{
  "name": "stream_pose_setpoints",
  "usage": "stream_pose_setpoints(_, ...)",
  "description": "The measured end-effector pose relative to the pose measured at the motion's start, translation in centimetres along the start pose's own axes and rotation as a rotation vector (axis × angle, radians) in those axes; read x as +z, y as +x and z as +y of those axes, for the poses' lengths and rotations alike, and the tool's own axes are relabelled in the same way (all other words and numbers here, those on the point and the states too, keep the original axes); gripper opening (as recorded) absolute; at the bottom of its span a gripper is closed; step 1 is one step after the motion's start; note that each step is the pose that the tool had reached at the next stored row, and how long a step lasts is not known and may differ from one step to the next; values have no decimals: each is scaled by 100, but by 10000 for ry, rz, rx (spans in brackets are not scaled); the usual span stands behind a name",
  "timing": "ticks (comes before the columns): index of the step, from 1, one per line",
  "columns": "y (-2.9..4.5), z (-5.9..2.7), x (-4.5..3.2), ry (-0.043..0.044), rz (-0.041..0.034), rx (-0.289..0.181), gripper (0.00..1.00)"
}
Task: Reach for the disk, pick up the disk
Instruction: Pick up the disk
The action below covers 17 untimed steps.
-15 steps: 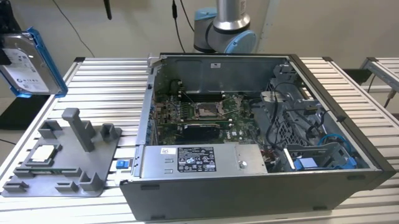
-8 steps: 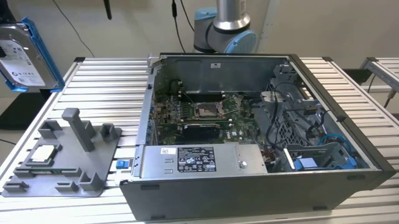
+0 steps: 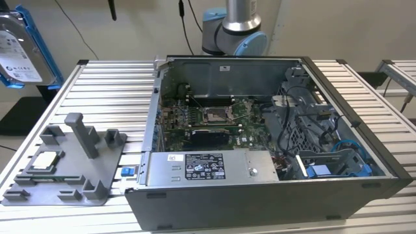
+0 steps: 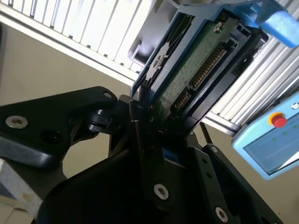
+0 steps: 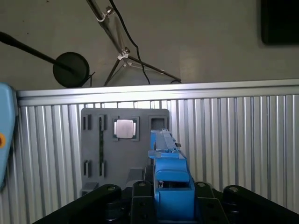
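While the open computer case sits on the ribbed counter, the disk hangs in the air at the exterior view's left edge, label showing, well above the grey fixture that carries the processor chip. In the second wrist view the gripper is clamped tight on one end of the disk, its green circuit board in plain sight. In the first wrist view its blue frame stands edge-on between the black gripper parts, over the fixture.
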<state>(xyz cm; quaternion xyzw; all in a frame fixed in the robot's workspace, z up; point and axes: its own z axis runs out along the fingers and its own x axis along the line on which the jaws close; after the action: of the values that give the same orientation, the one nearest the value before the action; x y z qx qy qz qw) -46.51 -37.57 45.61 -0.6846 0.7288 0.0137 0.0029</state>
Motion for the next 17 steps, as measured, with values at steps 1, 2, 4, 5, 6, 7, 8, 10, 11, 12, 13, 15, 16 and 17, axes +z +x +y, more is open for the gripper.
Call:
stream_pose_setpoints(1,0,0,-16,0,0,0,0)
stream_pose_setpoints(2,-1,1,-33,-1,0,0,0)
stream_pose_setpoints(4,-2,1,-44,0,0,2,0)
stream_pose_setpoints(5,-2,1,-44,1,0,2,0)
stream_pose_setpoints(6,-2,1,-44,1,-1,2,0)
stream_pose_setpoints(7,-2,1,-45,1,0,2,0)
stream_pose_setpoints(8,-2,1,-46,0,0,2,0)
stream_pose_setpoints(10,-1,0,-46,0,0,-1,0)
stream_pose_setpoints(11,-1,-6,-47,0,0,-2,0)
stream_pose_setpoints(12,-2,-17,-48,-3,1,-2,0)
stream_pose_setpoints(13,-4,-32,-47,-1,0,1,0)
stream_pose_setpoints(15,-7,-82,-48,-1,0,1,0)
stream_pose_setpoints(16,-9,-113,-48,-2,1,1,0)
stream_pose_setpoints(17,-10,-135,-48,-1,1,0,0)
